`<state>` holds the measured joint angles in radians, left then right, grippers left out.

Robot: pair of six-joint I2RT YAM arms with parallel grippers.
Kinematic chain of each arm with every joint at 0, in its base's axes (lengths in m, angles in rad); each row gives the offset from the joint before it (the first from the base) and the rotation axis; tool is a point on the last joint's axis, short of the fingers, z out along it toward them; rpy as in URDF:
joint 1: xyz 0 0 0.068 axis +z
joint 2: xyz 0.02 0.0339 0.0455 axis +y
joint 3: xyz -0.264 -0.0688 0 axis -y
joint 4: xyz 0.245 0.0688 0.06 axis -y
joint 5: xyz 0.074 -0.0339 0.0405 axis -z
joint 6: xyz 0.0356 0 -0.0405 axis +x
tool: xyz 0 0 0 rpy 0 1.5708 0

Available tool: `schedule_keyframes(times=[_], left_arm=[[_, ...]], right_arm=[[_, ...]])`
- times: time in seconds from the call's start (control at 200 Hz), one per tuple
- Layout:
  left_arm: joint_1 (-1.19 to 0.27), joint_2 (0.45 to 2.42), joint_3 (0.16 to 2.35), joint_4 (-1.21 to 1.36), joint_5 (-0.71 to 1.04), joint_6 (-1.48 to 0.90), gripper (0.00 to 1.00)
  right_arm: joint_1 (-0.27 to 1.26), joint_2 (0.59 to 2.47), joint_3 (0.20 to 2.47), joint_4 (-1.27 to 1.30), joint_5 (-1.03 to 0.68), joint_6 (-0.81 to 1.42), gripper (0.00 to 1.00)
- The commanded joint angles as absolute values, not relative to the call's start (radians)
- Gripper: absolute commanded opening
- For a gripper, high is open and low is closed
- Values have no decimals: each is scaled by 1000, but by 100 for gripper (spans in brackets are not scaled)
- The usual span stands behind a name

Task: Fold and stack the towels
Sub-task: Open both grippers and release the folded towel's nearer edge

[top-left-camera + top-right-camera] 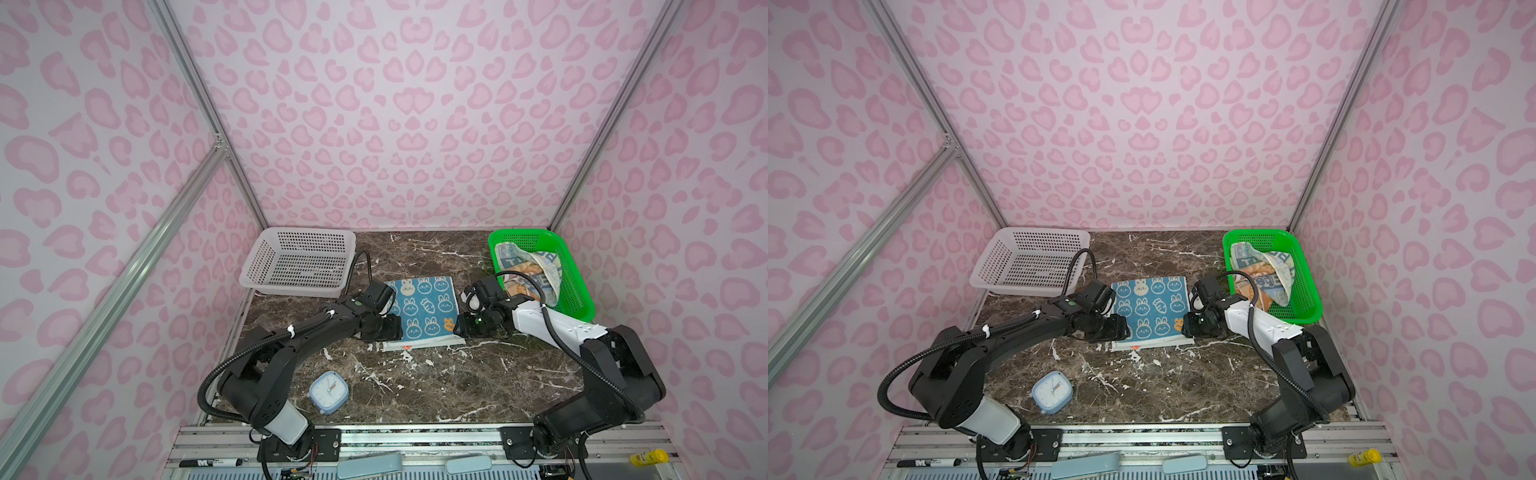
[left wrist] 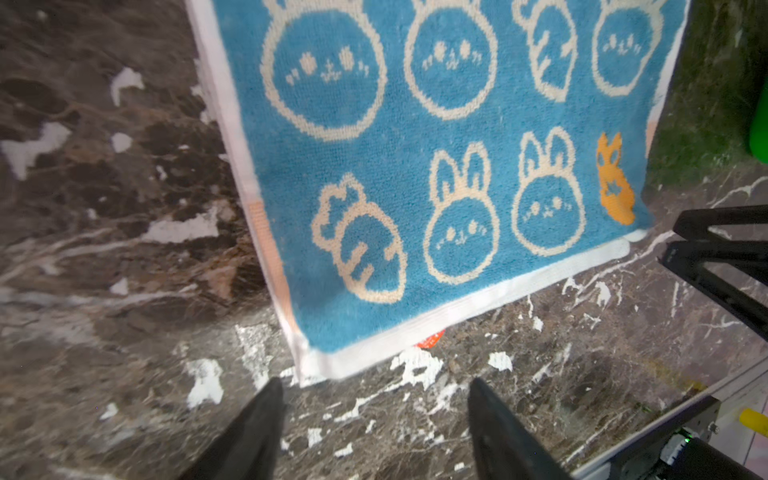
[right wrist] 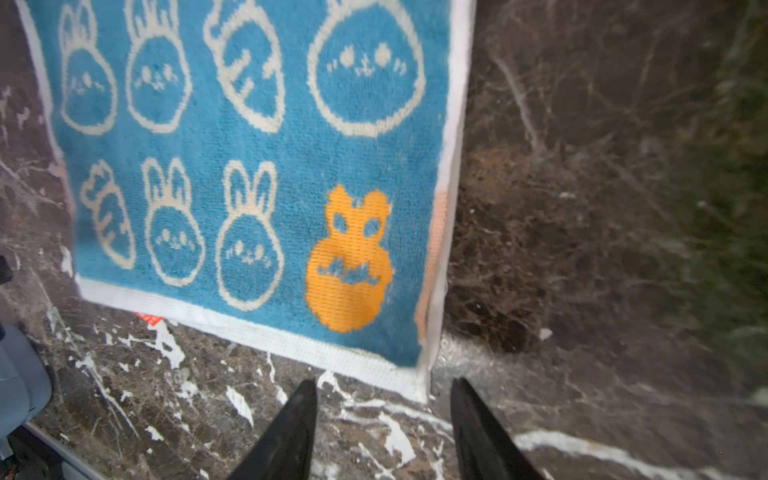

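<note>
A blue towel (image 1: 424,307) (image 1: 1148,305) with cream bunny prints and a white hem lies folded flat mid-table. A lower layer and a small orange tag (image 2: 430,340) stick out at its near edge. My left gripper (image 2: 374,382) (image 1: 383,331) is open just off the towel's near left corner (image 2: 316,365), holding nothing. Open as well, my right gripper (image 3: 384,381) (image 1: 465,326) hovers off the near right corner (image 3: 419,386), beside the orange bunny print. More towels (image 1: 530,270), crumpled blue, cream and orange cloth, lie in the green basket (image 1: 519,234).
A white mesh basket (image 1: 307,230) stands at the back left. A small blue alarm clock (image 1: 328,392) sits on the marble near the left arm's base. A black marker (image 1: 210,462) and a yellow tube (image 1: 648,457) lie on the front rail.
</note>
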<state>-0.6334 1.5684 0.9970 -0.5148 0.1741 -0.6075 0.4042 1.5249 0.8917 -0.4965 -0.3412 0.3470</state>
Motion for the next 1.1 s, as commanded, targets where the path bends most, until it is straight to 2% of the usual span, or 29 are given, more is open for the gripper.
schedule_keyframes(times=[0.0, 0.195, 0.2, 0.205, 0.21, 0.225, 0.375, 0.49, 0.74, 0.93, 1.095], left_arm=[[-634, 1543, 1024, -603, 102, -558, 73], [-634, 1490, 1033, -550, 28, -593, 74], [-634, 1487, 1031, -544, 27, -596, 75], [-634, 1485, 1029, -536, 27, -597, 87], [-634, 1482, 1026, -529, 26, -598, 92], [-634, 1474, 1020, -506, 21, -605, 99], [-629, 1455, 1035, -397, 6, -681, 98], [-615, 1477, 1050, -318, 53, -792, 98], [-611, 1658, 1118, -299, 160, -822, 98], [-608, 1711, 1083, -271, 169, -837, 98], [-604, 1777, 1078, -297, 161, -816, 98]], right_arm=[[407, 1498, 904, -517, -356, 353, 64], [402, 1487, 889, -407, -474, 418, 83], [402, 1488, 888, -402, -478, 421, 83], [402, 1489, 886, -398, -481, 422, 84], [402, 1489, 884, -394, -484, 426, 85], [402, 1489, 880, -380, -492, 433, 86], [402, 1499, 816, -212, -598, 525, 90], [402, 1522, 776, -137, -612, 562, 94], [405, 1548, 684, -23, -650, 601, 96], [413, 1520, 645, -29, -669, 593, 97], [411, 1466, 674, -173, -647, 526, 98]])
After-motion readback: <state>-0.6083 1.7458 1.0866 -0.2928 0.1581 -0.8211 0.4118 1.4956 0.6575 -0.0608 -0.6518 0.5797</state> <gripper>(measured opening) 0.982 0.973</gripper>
